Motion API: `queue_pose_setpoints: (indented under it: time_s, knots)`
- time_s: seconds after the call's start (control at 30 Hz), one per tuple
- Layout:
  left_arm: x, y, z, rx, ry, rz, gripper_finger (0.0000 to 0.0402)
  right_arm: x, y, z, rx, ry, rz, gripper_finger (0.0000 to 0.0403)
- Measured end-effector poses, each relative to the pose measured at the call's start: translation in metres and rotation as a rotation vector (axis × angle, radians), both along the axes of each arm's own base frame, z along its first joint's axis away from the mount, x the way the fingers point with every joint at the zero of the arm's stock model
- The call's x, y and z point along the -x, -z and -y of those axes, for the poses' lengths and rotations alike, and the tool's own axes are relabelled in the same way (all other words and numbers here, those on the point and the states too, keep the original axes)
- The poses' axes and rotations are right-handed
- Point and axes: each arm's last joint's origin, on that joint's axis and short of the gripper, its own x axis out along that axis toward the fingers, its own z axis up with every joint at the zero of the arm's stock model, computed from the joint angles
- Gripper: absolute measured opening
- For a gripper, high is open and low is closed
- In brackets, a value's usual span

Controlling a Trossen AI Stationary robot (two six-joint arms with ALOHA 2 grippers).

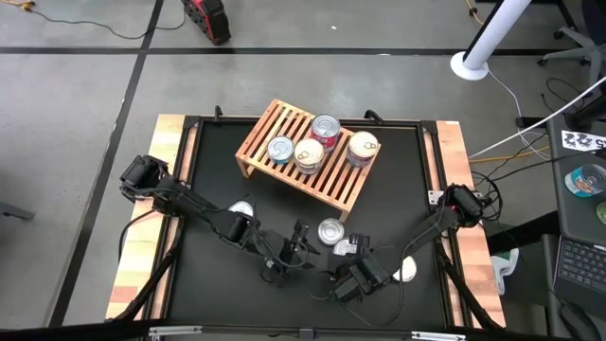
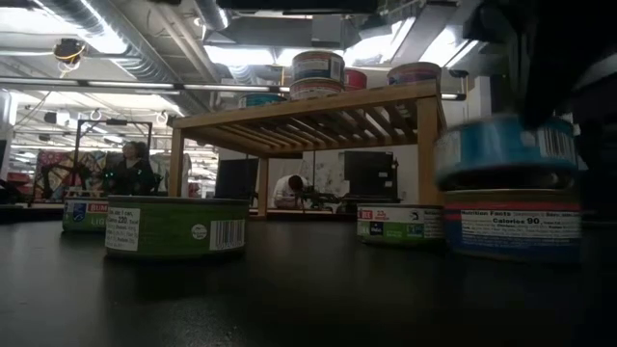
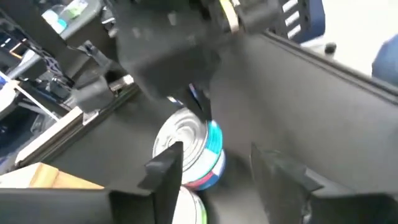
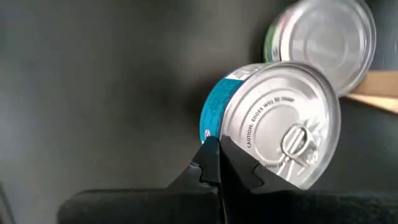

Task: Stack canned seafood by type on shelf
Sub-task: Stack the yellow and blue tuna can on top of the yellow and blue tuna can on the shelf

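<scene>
- The right end effector (image 1: 352, 248) is near the front of the black table (image 1: 398, 180), clamped on a blue-labelled can (image 4: 273, 130); the can hangs tilted just above another can (image 2: 511, 229) with a red and blue label.
- The left end effector (image 1: 301, 237) hovers just beside them, fingers (image 3: 166, 171) spread apart with nothing between.
- A green-labelled can (image 2: 175, 226) lies on the table by the left arm.
- 1 more can (image 1: 330, 230) sits between the end effectors and the shelf.
- Farther back, the wooden shelf (image 1: 270, 123) carries 5 cans on its slats: a silver-lidded can (image 1: 280, 149), a cream-lidded can (image 1: 309, 153) stacked on another can, a red-sided can (image 1: 325, 128) and another cream-lidded can (image 1: 364, 146).
</scene>
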Motion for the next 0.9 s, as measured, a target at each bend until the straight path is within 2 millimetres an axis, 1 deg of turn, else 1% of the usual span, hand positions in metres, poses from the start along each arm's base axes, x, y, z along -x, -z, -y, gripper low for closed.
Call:
queue_pose_setpoints:
  time_s: [0.1,0.17,0.3,0.4,0.47,0.6,0.7,0.9]
  knots:
    - [-0.002,0.007,0.001,-0.031,0.012,-0.013,0.0201,-0.003,-0.007,-0.002,-0.012,-0.021,0.021,0.0]
    - [-0.006,0.016,0.002,-0.069,0.029,-0.018,0.0208,-0.004,-0.009,-0.002,-0.011,-0.025,0.033,0.0]
    - [-0.014,0.037,0.006,-0.175,0.082,-0.012,0.0213,-0.004,-0.011,-0.002,-0.006,-0.025,0.04,0.0]
    - [-0.021,0.051,0.009,-0.262,0.112,0.025,0.0214,-0.004,-0.011,-0.002,-0.006,-0.025,0.041,0.0]
    - [-0.025,0.057,0.01,-0.299,0.119,0.062,0.0214,-0.004,-0.011,-0.002,-0.009,-0.025,0.044,0.0]
    - [-0.032,0.065,0.013,-0.301,0.11,0.127,0.0214,-0.004,-0.011,-0.003,-0.009,-0.025,0.044,0.0]
    - [-0.034,0.073,0.014,-0.308,0.109,0.134,0.0214,-0.004,-0.011,-0.003,-0.01,-0.024,0.045,0.0]
    - [-0.037,0.083,0.014,-0.395,0.125,0.155,0.0214,-0.008,-0.011,-0.003,-0.03,-0.02,0.066,0.0]
